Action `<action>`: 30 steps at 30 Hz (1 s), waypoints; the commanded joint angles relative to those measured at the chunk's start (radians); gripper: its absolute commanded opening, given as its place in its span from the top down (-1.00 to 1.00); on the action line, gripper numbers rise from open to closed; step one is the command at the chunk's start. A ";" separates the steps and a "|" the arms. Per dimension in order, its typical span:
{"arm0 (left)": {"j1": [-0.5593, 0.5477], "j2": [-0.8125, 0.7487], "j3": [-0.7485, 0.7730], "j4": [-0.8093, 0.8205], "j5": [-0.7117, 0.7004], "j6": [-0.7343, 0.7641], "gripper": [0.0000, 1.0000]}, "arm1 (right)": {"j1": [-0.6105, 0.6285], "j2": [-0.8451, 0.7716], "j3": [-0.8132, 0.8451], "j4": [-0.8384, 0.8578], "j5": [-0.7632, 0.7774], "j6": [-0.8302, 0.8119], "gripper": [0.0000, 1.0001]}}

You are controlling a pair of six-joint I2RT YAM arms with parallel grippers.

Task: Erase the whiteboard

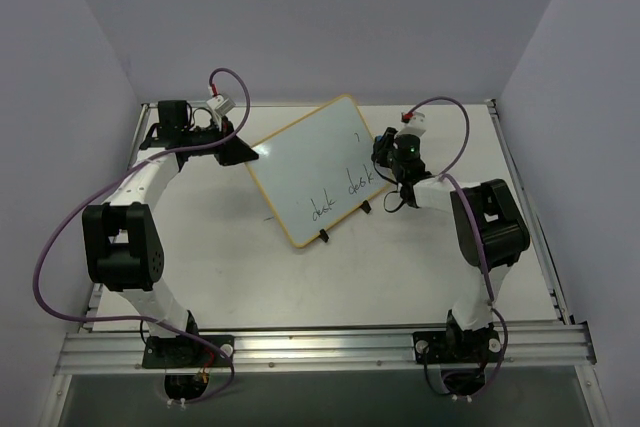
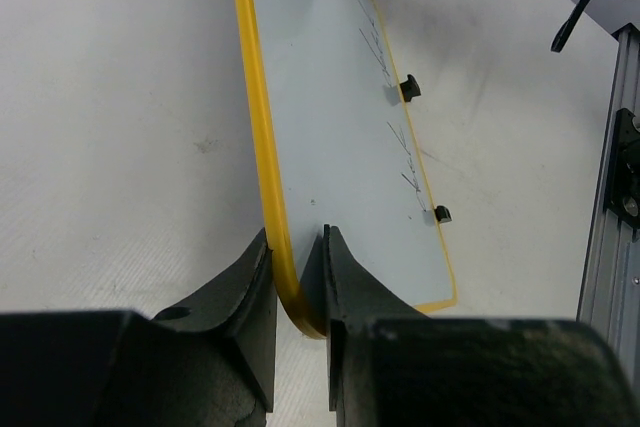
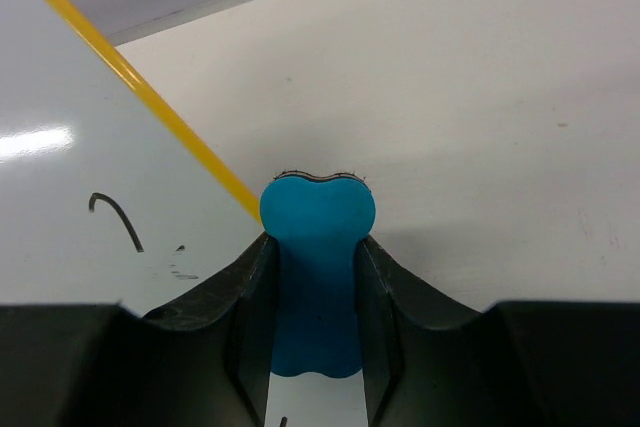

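The whiteboard (image 1: 310, 169) with its yellow frame lies tilted at the middle of the table, black handwriting near its near edge. My left gripper (image 1: 243, 152) is shut on the board's left corner; in the left wrist view (image 2: 298, 247) the yellow rim sits between the fingers. My right gripper (image 1: 388, 159) is shut on the blue bone-shaped eraser (image 3: 316, 277) at the board's right edge. In the right wrist view the eraser is by the board's yellow rim, beside a small black mark (image 3: 118, 215).
Two black clip feet (image 2: 409, 88) stick out of the board's near edge. A metal rail (image 1: 320, 347) runs along the table's front, and also shows in the left wrist view (image 2: 610, 237). Purple cables loop from both arms. Walls close in the table on three sides.
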State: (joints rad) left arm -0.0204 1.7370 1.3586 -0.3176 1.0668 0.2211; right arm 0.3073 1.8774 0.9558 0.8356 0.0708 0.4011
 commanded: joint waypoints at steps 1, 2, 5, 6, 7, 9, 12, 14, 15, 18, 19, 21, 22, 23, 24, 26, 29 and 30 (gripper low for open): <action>-0.035 -0.056 0.033 0.089 0.096 0.155 0.95 | 0.004 0.037 0.000 -0.168 -0.054 -0.005 1.00; -0.035 -0.054 0.033 0.089 0.096 0.153 0.95 | 0.004 0.035 0.015 -0.180 -0.058 -0.008 1.00; -0.035 -0.056 0.031 0.089 0.094 0.153 0.95 | 0.018 0.014 0.064 -0.208 -0.094 0.001 1.00; -0.035 -0.057 0.031 0.089 0.094 0.153 0.95 | 0.022 0.011 0.096 -0.216 -0.095 0.004 1.00; -0.035 -0.057 0.031 0.089 0.094 0.153 0.95 | 0.030 0.005 0.113 -0.231 -0.097 0.005 1.00; -0.036 -0.057 0.031 0.089 0.094 0.153 0.95 | 0.056 0.008 0.155 -0.251 -0.085 0.002 1.00; -0.038 -0.057 0.030 0.089 0.093 0.152 0.95 | 0.094 0.035 0.259 -0.283 -0.074 -0.002 1.00; -0.038 -0.059 0.030 0.089 0.091 0.153 0.95 | 0.116 0.049 0.297 -0.297 -0.065 -0.007 1.00; -0.038 -0.059 0.030 0.089 0.091 0.153 0.95 | 0.142 0.061 0.313 -0.305 -0.030 -0.008 1.00; -0.038 -0.057 0.030 0.087 0.088 0.153 0.95 | 0.171 0.074 0.342 -0.302 0.001 -0.015 1.00; -0.038 -0.057 0.030 0.089 0.088 0.153 0.95 | 0.171 0.075 0.334 -0.300 0.006 -0.013 1.00; -0.038 -0.059 0.028 0.091 0.085 0.153 0.95 | 0.167 0.078 0.313 -0.290 0.021 -0.013 1.00; -0.038 -0.060 0.028 0.091 0.085 0.152 0.95 | 0.150 0.080 0.298 -0.288 0.027 -0.016 1.00; -0.038 -0.062 0.028 0.094 0.087 0.150 0.95 | 0.139 0.077 0.261 -0.286 0.032 -0.016 1.00; -0.038 -0.062 0.027 0.095 0.085 0.152 0.95 | 0.127 0.072 0.235 -0.268 0.032 -0.010 1.00; -0.038 -0.062 0.027 0.098 0.087 0.149 0.95 | 0.084 0.055 0.175 -0.241 0.041 -0.001 1.00; -0.038 -0.057 0.028 0.101 0.090 0.146 0.95 | 0.037 0.049 0.097 -0.211 0.023 0.007 1.00; -0.038 -0.057 0.028 0.101 0.090 0.146 0.95 | 0.030 0.054 0.075 -0.201 0.017 0.005 1.00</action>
State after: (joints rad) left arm -0.0212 1.7351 1.3586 -0.3180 1.0653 0.2272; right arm 0.3840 1.8950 1.1103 0.7197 0.0818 0.4160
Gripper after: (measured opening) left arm 0.255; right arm 0.283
